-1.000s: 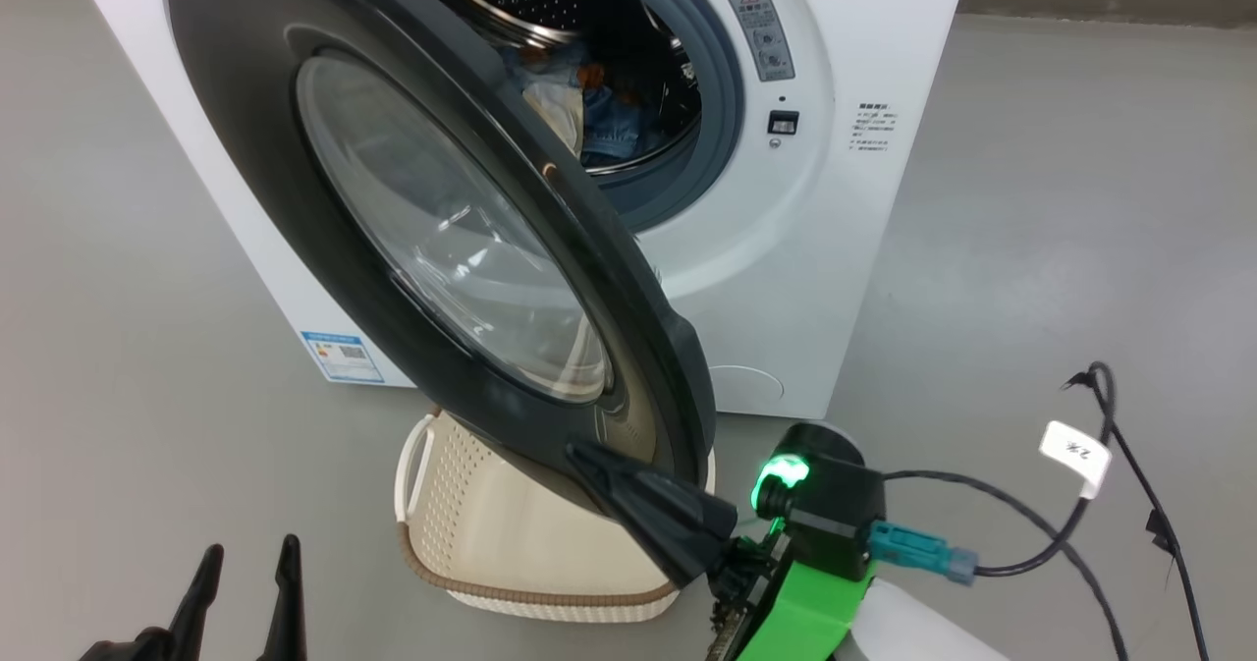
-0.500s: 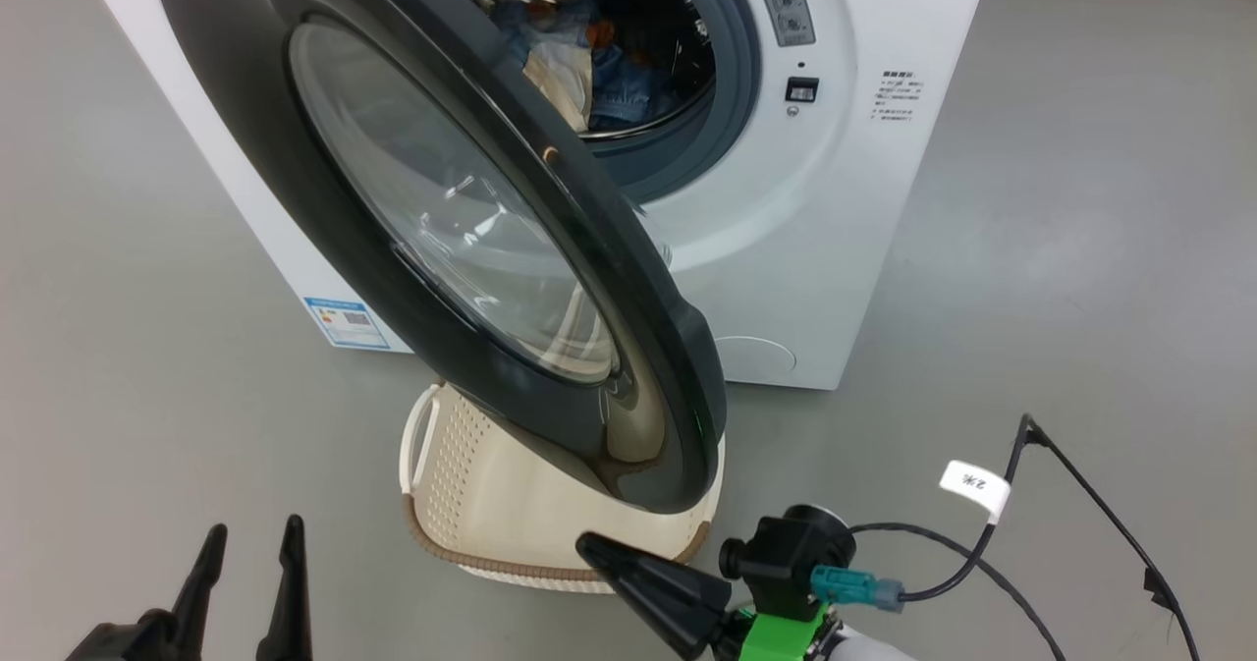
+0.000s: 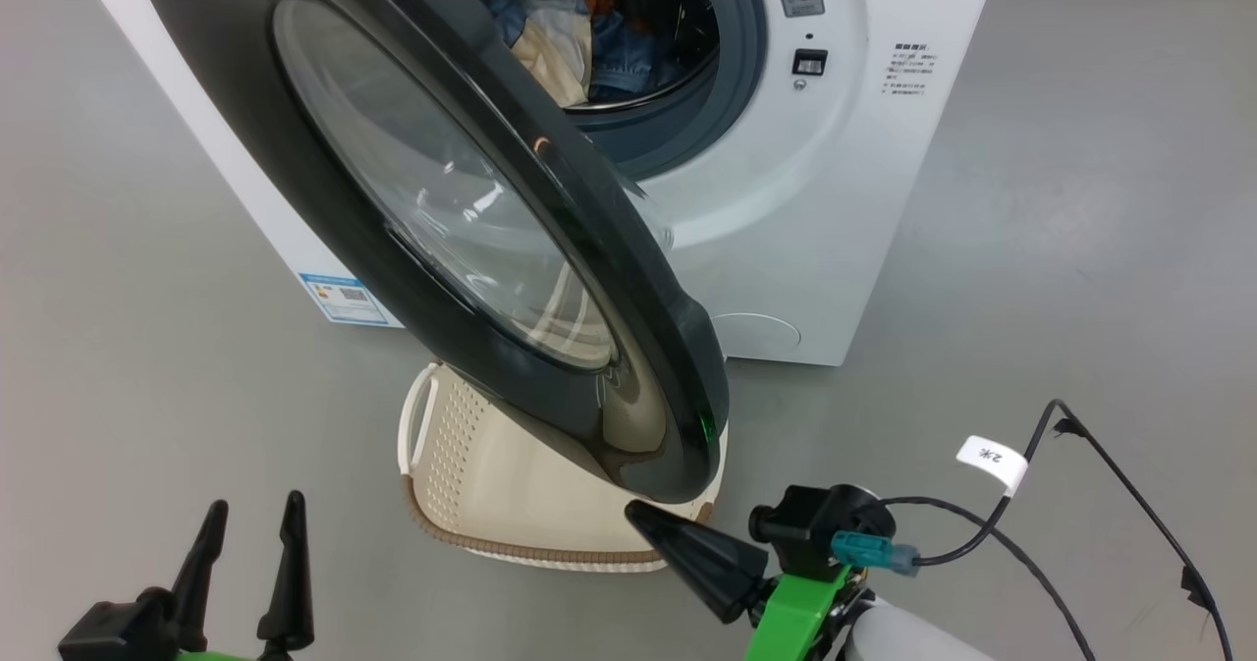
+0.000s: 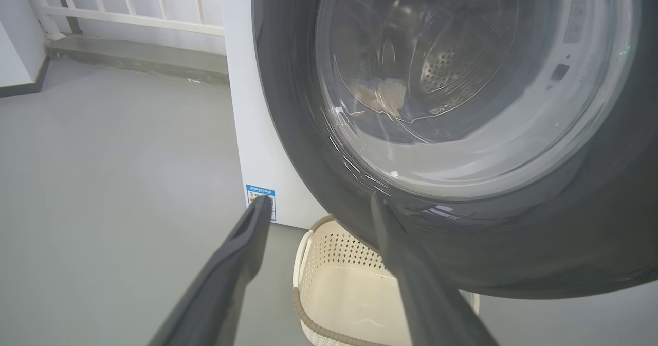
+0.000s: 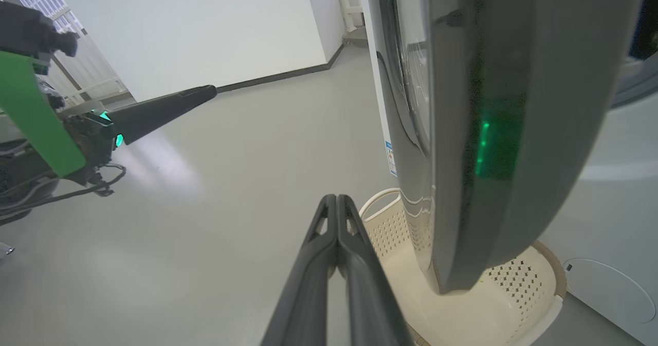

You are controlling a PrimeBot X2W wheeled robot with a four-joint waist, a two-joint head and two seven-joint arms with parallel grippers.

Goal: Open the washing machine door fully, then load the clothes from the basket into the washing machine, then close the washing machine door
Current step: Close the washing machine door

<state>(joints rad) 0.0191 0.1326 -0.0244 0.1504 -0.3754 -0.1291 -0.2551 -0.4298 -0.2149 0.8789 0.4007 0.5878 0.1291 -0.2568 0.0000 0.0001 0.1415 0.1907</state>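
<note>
The white washing machine (image 3: 786, 209) stands at the top of the head view. Its glossy black door (image 3: 324, 219) with the clear bowl window hangs about half open, out over the basket. Blue and cream clothes (image 3: 579, 27) lie in the drum. The cream basket (image 3: 471, 484) sits on the floor under the door's lower edge, and the part of its inside that shows is bare. My right gripper (image 3: 636, 512) is shut on nothing, just below the door's bottom rim at the basket's front edge. My left gripper (image 3: 250, 514) stands open at the lower left, clear of everything.
Grey floor spreads to the left and right of the machine. A black cable with a white tag (image 3: 992, 457) trails from my right wrist over the floor at the right. A blue label (image 4: 260, 198) marks the machine's lower side, and a white railing (image 4: 128, 6) runs behind it.
My right gripper has drawn back and down from the door's lower rim to the basket's front edge. The head view has shifted. The left gripper stays open.
</note>
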